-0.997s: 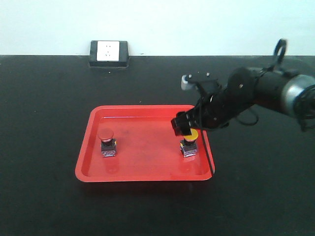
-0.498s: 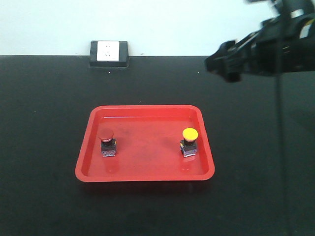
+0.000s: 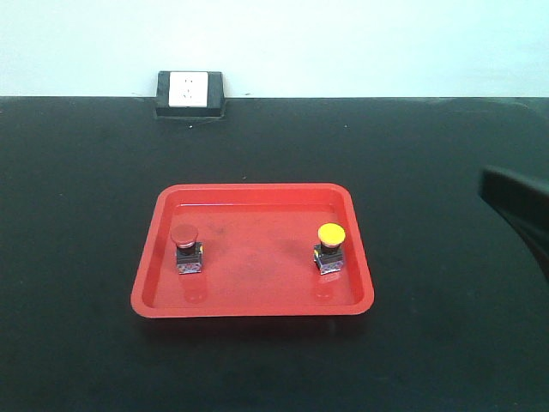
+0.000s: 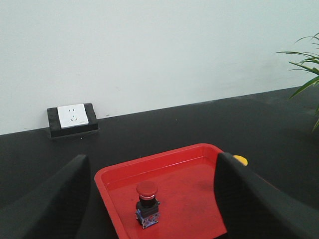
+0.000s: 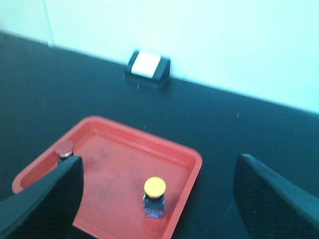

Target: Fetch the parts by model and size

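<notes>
A red tray (image 3: 163,296) lies on the black table. In it stand both parts: a red-capped switch (image 3: 186,249) on the left and a yellow-capped switch (image 3: 330,247) on the right, each upright on a dark base. My left gripper (image 4: 151,172) hangs open, back from the tray, with the red switch (image 4: 147,204) framed between its fingers (image 4: 50,204) and the yellow cap (image 4: 240,160) peeking past the right one. My right gripper (image 5: 159,164) is open and empty, held back from the yellow switch (image 5: 154,196). Its left finger (image 5: 45,199) partly hides the red switch (image 5: 65,148).
A white wall socket in a black housing (image 3: 190,93) sits at the table's far edge against the pale wall. A dark piece of the right arm (image 3: 515,202) juts in at the right edge. Plant leaves (image 4: 306,64) show at the far right.
The right arm rose from the yellow switch, swung up and to the right, and has nearly left the front view. The yellow switch stays upright in the tray; the red one has not moved.
</notes>
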Robot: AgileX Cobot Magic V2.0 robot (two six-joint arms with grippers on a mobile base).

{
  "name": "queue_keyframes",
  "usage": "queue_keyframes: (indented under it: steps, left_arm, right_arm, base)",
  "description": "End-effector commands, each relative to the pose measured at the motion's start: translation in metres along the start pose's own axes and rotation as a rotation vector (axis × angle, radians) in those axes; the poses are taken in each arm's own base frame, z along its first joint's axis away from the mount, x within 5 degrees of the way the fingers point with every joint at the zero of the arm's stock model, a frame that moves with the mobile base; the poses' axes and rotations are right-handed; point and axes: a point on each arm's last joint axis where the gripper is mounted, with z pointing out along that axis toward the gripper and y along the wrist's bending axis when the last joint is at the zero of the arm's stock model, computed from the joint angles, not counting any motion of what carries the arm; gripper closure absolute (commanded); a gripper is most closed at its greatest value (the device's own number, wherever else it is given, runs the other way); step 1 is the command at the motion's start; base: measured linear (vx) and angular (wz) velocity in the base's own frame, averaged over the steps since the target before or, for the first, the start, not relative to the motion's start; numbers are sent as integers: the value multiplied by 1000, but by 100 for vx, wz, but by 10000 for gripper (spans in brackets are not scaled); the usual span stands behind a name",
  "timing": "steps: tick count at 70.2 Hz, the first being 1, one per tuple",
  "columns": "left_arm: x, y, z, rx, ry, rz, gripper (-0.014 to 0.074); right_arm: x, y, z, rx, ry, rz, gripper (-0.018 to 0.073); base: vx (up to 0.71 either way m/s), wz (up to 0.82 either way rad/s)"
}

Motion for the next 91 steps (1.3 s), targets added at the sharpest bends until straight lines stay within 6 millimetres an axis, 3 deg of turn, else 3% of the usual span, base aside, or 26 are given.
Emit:
queue_keyframes:
  steps: [1,18,34,41,49,52,56,68,91]
  left_arm:
    - [-13,-2,-1,17,-84,-4,94]
    - [-11,-1,-1,13,-57,-5,94]
    - [-10,-1,-1,11,-48,-5,120]
    - [-8,-1,-1,8,-27,-4,252]
    - [-7,-1,-1,5,-12,-4,515]
    - [-7,-1,-1,5,-13,-3,607]
    - [-7,-1,-1,7,-20,-3,606]
    - [-8,-1,-1,8,-26,-3,605]
    - [-7,-1,-1,7,-20,-4,605]
  right_arm:
    - [4,-1,-19,35,-163,-23,-18]
    - [58,5,-49,51,-259,-27,-18]
    - [94,7,-59,69,-371,-22,-18]
    - [100,6,-57,79,-403,-21,-18]
    - [101,6,-56,78,-394,-21,-5]
    - [102,6,-56,78,-392,-22,29]
    - [102,6,-56,77,-388,-22,96]
    - [102,7,-56,76,-382,-22,571]
    - [105,8,-55,56,-350,14,569]
  base:
    - [0,0]
    - [0,0]
    - [0,0]
    - [0,0]
    - [0,0]
    - [0,0]
    - [0,0]
    - [0,0]
    - [0,0]
